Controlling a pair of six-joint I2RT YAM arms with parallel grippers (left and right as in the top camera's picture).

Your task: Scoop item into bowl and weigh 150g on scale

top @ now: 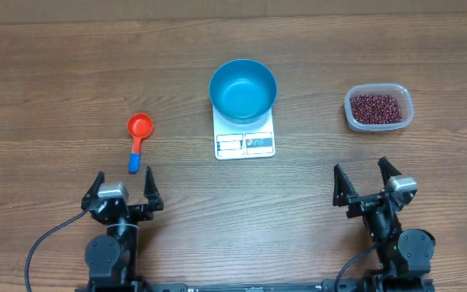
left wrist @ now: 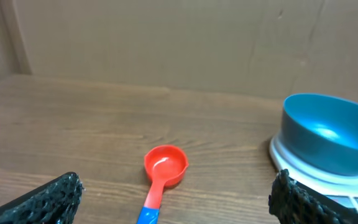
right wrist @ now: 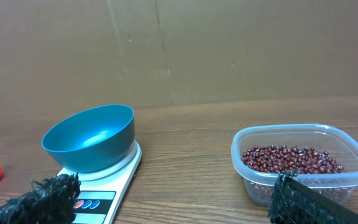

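Observation:
The blue bowl [top: 243,89] [left wrist: 328,134] [right wrist: 91,137] stands empty on the white scale [top: 245,143] [right wrist: 107,186] at the table's middle. Dark red beans [top: 374,106] [right wrist: 291,159] fill a clear plastic tub [top: 379,108] [right wrist: 303,163] at the right. A red scoop with a blue handle end [top: 138,138] [left wrist: 161,174] lies left of the scale. My left gripper [top: 124,188] [left wrist: 176,199] stands open near the front edge, just in front of the scoop's handle. My right gripper [top: 366,180] [right wrist: 173,199] is open too, in front of the tub, holding nothing.
A brown cardboard wall [left wrist: 166,37] [right wrist: 229,50] backs the wooden table [top: 71,73]. Black cables run from both arm bases at the front edge.

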